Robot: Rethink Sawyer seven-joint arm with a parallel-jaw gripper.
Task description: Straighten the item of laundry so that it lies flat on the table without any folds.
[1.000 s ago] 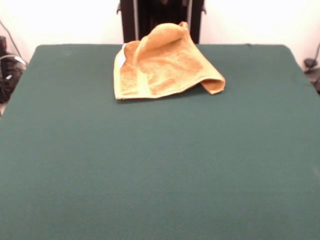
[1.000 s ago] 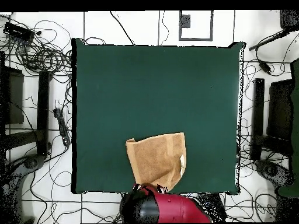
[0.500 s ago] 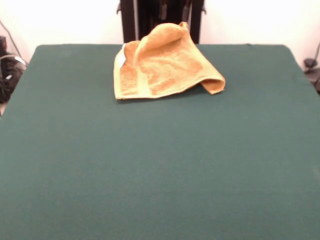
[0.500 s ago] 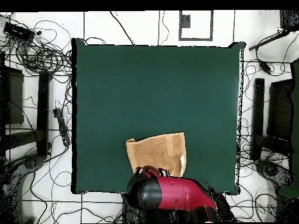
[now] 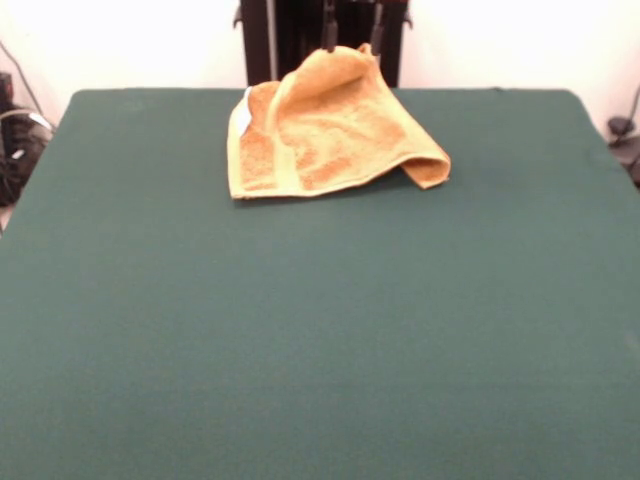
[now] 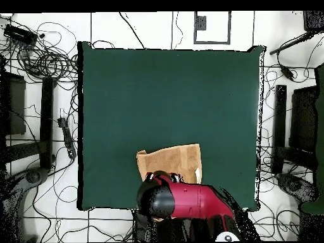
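Near the far edge: the towel (image 5: 325,125) lies on the table (image 5: 320,330), close to the robot's side.
Towel shape: folded, one flap humped up, one corner curled under; white tag (image 5: 242,115) showing.
Gripper: the gripper (image 5: 351,25) hangs just above the hump, two tips apart, holding nothing.
Progress: flattening not begun; every fold remains to be pulled out.

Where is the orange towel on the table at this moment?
In the front view the towel lies folded at the far edge of the table, slightly left of centre, directly under the gripper.
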